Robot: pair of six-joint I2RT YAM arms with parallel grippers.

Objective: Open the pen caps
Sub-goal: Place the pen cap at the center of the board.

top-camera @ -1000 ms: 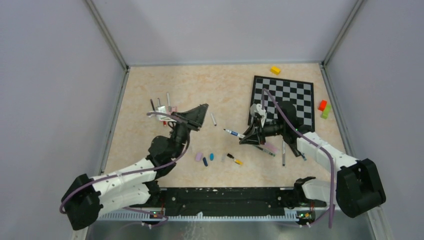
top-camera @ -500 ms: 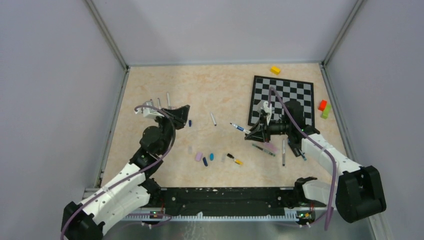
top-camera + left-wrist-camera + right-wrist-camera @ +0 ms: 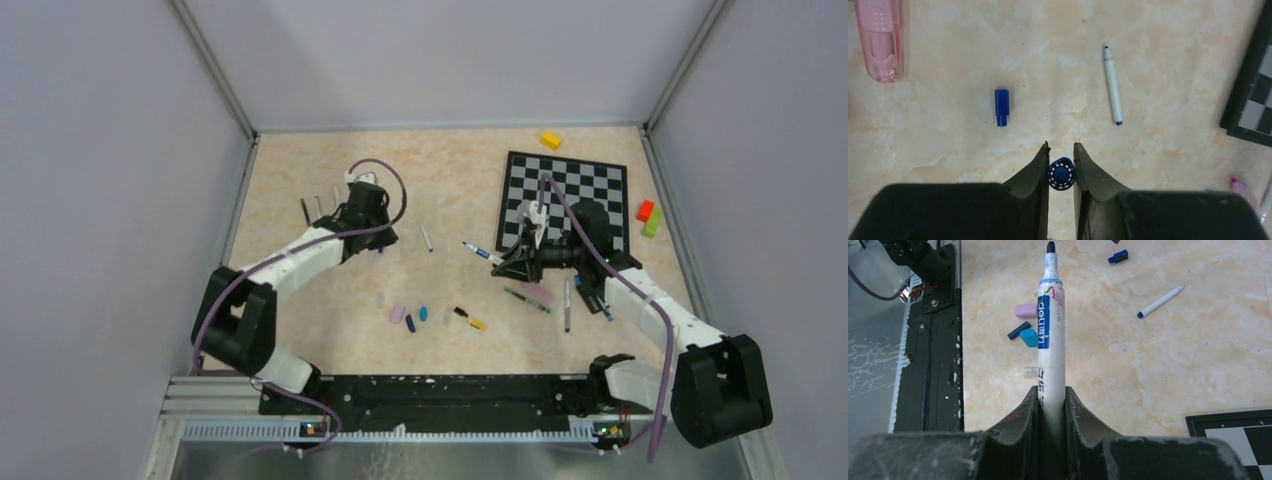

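At centre left of the overhead view, the left gripper (image 3: 1061, 148) pinches a round blue cap (image 3: 1062, 174) end-on. A small blue cap (image 3: 1001, 107) lies apart from it. A lilac cap (image 3: 397, 313), navy cap (image 3: 409, 323) and teal cap (image 3: 423, 313) lie at lower centre. Right of centre, the right gripper (image 3: 1052, 392) clamps an uncapped white marker (image 3: 1051, 330).

One camera overlooks the whole table (image 3: 450, 170) from above; wrist cameras (far closer) share its top.
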